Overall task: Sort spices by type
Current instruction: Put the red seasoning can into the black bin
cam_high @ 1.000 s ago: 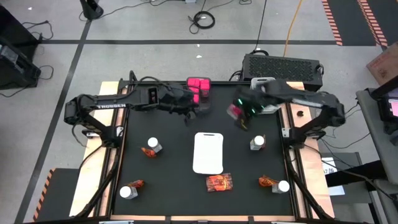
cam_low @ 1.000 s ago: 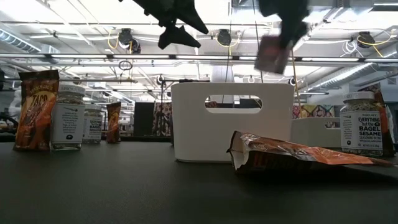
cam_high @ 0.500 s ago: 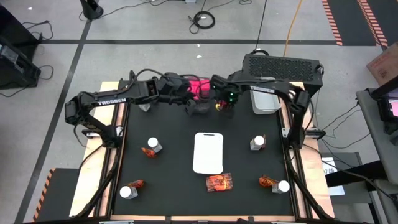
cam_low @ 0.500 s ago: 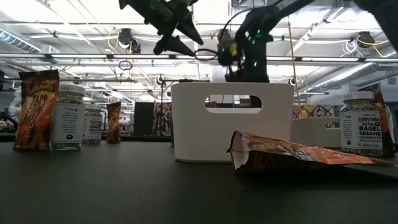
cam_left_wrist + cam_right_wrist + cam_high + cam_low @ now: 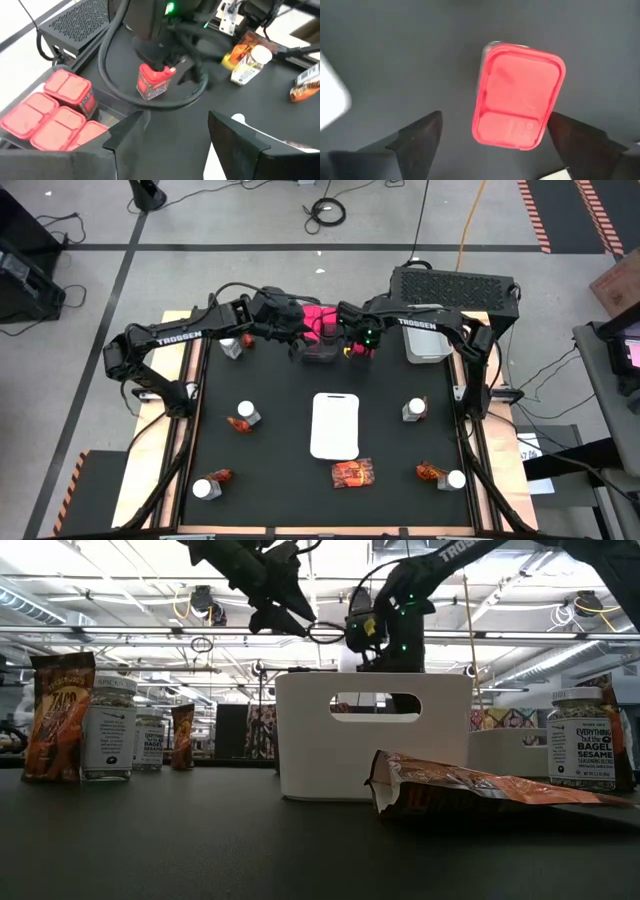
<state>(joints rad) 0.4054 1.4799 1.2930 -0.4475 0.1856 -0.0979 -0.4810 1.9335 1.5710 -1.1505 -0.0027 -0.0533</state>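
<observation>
Dark cabled arms, white lettering

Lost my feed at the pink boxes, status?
Right gripper open above a pink box, box released. Left gripper open, empty, hovering by the pink box group. Nothing blocking.

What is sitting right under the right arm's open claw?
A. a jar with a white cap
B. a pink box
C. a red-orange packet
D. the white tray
B: the right wrist view shows the pink box lying free between the right gripper's spread fingers.
</observation>
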